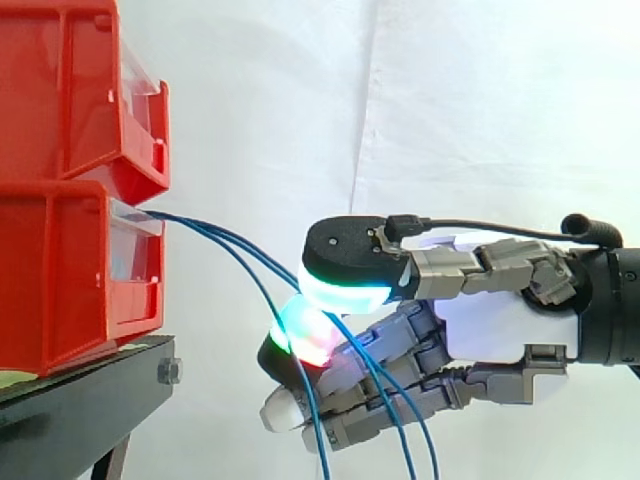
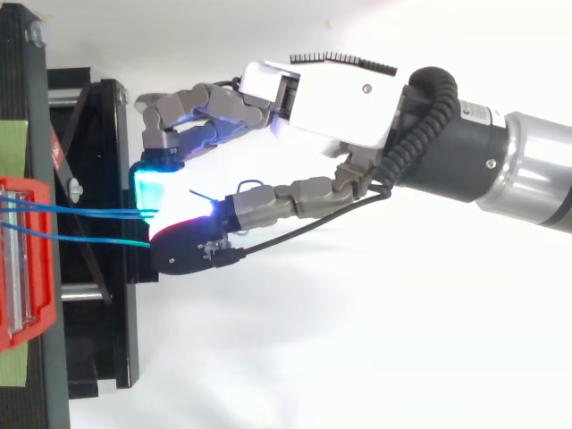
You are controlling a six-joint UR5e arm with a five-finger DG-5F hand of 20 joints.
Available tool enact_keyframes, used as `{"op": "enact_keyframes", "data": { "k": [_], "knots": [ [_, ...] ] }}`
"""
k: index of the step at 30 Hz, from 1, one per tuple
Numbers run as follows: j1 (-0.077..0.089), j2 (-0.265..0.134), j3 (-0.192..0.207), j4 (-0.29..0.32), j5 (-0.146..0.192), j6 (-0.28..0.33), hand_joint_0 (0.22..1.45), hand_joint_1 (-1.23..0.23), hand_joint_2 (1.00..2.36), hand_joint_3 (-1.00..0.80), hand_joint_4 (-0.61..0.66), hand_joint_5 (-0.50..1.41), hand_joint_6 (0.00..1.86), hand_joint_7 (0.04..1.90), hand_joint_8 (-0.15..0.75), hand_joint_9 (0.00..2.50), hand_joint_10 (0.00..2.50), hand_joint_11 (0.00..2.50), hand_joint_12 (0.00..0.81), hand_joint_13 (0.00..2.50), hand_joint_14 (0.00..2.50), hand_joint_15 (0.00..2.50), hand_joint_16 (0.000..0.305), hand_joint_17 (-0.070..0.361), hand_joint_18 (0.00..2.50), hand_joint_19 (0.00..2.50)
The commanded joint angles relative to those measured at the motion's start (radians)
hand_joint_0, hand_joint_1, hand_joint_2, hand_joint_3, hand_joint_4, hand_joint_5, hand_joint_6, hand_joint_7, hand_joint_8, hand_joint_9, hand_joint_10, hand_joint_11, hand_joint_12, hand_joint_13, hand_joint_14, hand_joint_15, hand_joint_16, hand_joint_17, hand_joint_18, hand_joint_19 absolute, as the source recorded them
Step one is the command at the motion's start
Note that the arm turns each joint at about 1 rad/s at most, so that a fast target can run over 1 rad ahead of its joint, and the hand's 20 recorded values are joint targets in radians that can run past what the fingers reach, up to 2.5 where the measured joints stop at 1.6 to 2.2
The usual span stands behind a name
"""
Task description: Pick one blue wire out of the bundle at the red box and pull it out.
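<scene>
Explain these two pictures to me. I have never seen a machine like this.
This is a robot arm carrying a mechanical hand with a thumb and fingers; the glowing pads are its own fingertips. One picture is taken from the side, level with the work, the other from above. Red bins stand stacked on a black stand before a white curtain. Thin blue wires run out of the lower one. The thumb and a finger pinch them, and they hang down past the hand.

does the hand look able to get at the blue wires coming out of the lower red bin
Probably yes. The blue wires hang free from the lower red bin, and the hand looks to have its pads closed on them; nothing stands between.
</scene>
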Motion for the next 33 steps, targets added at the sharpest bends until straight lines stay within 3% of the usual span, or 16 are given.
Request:
{"op": "enact_keyframes", "data": {
  "k": [1, 10, 14, 25, 33],
  "knots": [
    [-0.001, 0.006, 0.001, -0.015, 0.0, 0.0, 0.58, -0.74, 1.02, -0.14, 0.42, -0.14, 0.77, 1.24, 0.316, 0.78, 0.02, 0.48, 0.402, 0.25, 0.0, 0.06, 0.063, 0.143, 0.24, 0.21],
    [-0.001, 0.043, 0.001, -0.08, 0.0, -0.003, 0.57, -0.63, 1.02, -0.14, 0.39, -0.08, 0.66, 1.4, 0.288, 0.83, 0.01, 0.38, 0.389, 0.27, 0.0, 0.06, 0.064, 0.143, 0.22, 0.24],
    [-0.002, 0.044, -0.001, -0.08, 0.0, -0.001, 0.58, -0.65, 1.02, -0.13, 0.4, -0.12, 0.72, 1.28, 0.299, 0.82, 0.02, 0.5, 0.39, 0.27, 0.0, 0.06, 0.063, 0.141, 0.23, 0.23],
    [-0.002, 0.054, 0.001, -0.08, -0.006, -0.001, 0.59, -0.75, 1.02, -0.13, 0.39, -0.14, 0.77, 1.25, 0.31, 0.8, 0.02, 0.59, 0.401, 0.26, 0.0, 0.06, 0.063, 0.142, 0.24, 0.21],
    [0.01, 0.084, 0.001, -0.087, 0.001, 0.034, 0.62, -0.8, 1.02, -0.16, 0.37, -0.16, 0.79, 1.15, 0.312, 0.78, 0.02, 0.61, 0.402, 0.26, 0.0, 0.06, 0.063, 0.142, 0.25, 0.19]
  ]
}}
